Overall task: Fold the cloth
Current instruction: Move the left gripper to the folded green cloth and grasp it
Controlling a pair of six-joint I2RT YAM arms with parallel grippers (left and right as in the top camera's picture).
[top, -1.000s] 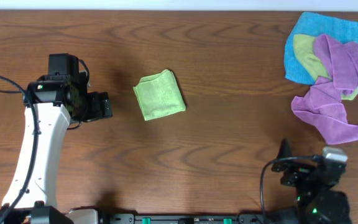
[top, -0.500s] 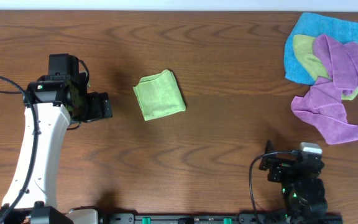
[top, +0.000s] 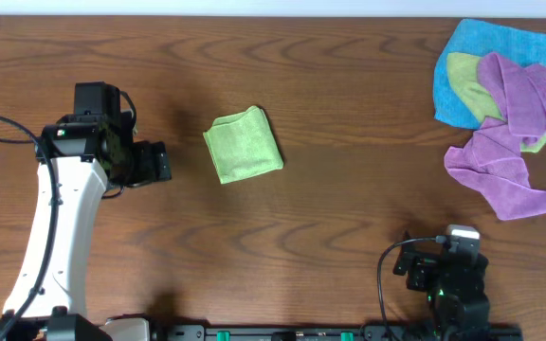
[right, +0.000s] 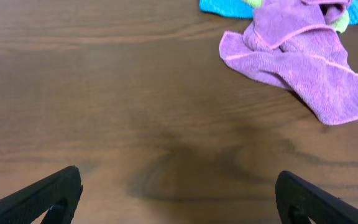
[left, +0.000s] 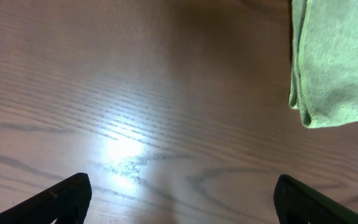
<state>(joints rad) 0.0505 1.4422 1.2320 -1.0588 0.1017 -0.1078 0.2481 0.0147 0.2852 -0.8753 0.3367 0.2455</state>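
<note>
Dark wood-grain desk (top: pixel 349 114), with a lamp glare patch just ahead of the left fingers (left: pixel 61 200), which are spread wide and hold nothing. The lime-green cloth (top: pixel 244 144) lies folded in a small square ahead of them, toward the right-hand finger, not touching. The right fingers (right: pixel 48 193) are also wide and unloaded. Ahead-right of them is a heap: a purple cloth (right: pixel 297 56) over a blue cloth (top: pixel 500 47) and a duller yellow-green cloth (top: pixel 464 78). A pale strip runs beyond the far desk edge.

No readable text or labels
</note>
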